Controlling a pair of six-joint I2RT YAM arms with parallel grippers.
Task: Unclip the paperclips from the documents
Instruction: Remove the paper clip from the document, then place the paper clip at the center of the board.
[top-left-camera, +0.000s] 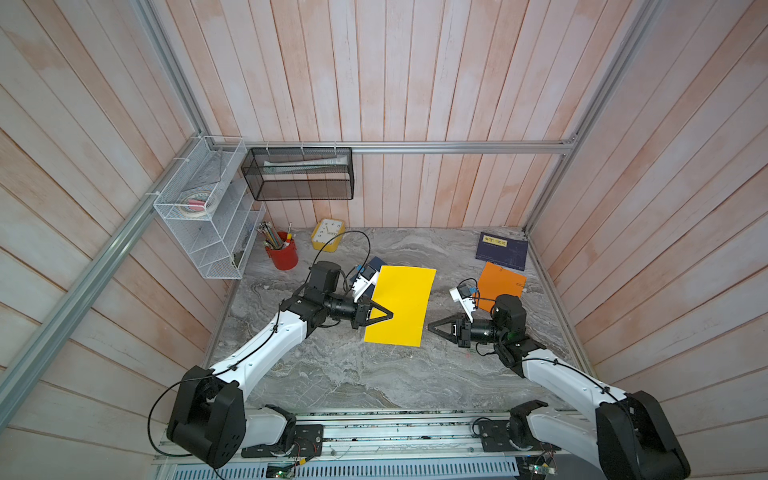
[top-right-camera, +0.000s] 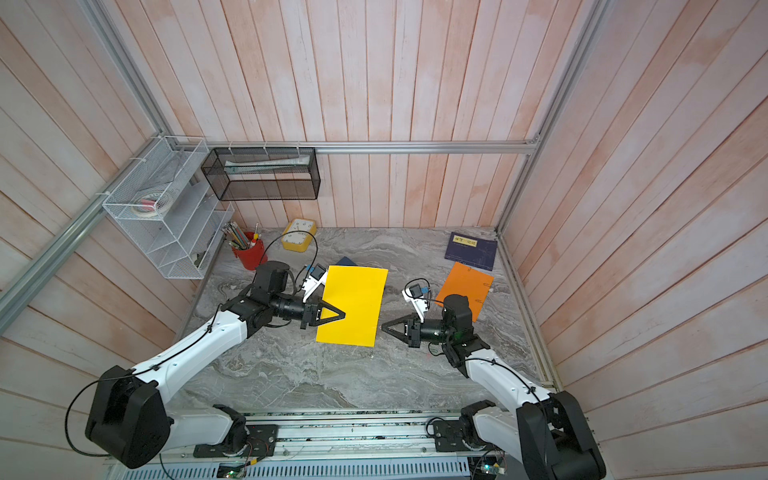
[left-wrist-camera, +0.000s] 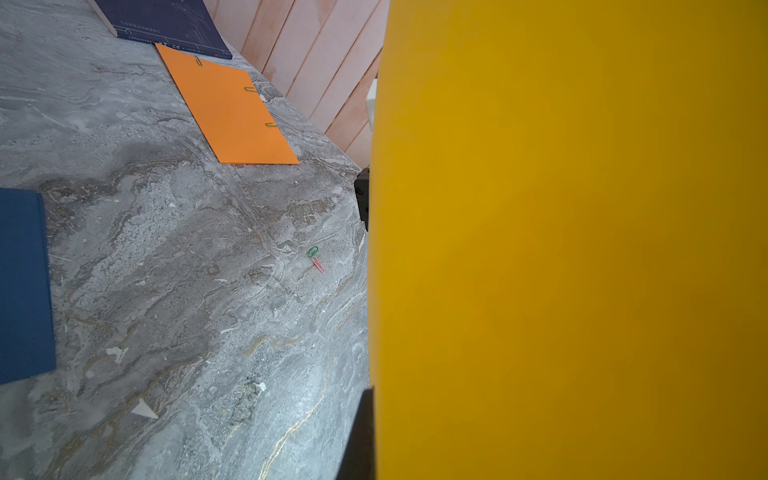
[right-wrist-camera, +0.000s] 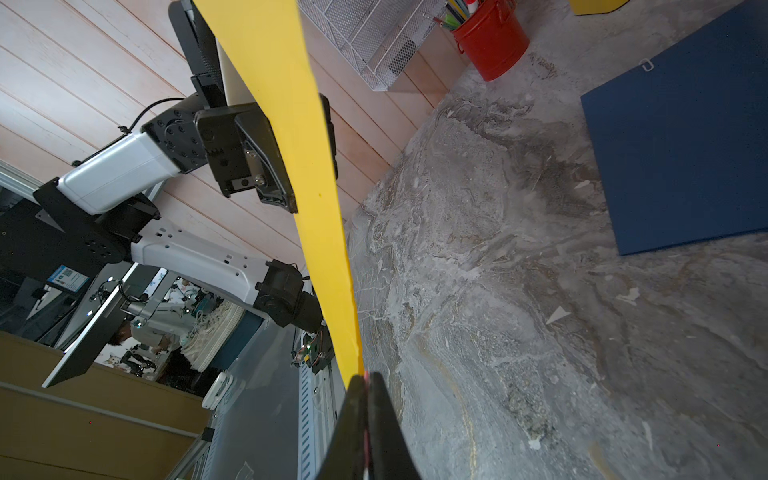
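**Yellow sheet in the air, a gripper at each side**

My left gripper (top-left-camera: 390, 316) is clamped on the left edge of the yellow document (top-left-camera: 403, 303) and holds it up off the surface (top-left-camera: 332, 374), tilted. The yellow fills most of my left wrist view. Just behind that wrist, the blue document (right-wrist-camera: 681, 145) lies flat, and a silvery paperclip (right-wrist-camera: 646, 64) sits on its far corner.

Past the yellow sheet, a green paperclip (left-wrist-camera: 312, 251) and a pink paperclip (left-wrist-camera: 318, 264) lie loose on the bare surface, just beside each other.

Over to my right gripper (right-wrist-camera: 365, 384), which is at the near right corner of the yellow document. Its fingers are partly open, and a thin reddish clip (right-wrist-camera: 366, 432) shows as a sliver between them, right where the sheet's corner ends.

Farther right, the orange document (left-wrist-camera: 232, 112) lies flat near the wall. Three paperclips are on its edges: one (left-wrist-camera: 199, 61) at the far end and two (left-wrist-camera: 249, 89) (left-wrist-camera: 271, 124) along the side. The navy booklet (top-left-camera: 502, 250) lies beyond it, and their corners overlap.
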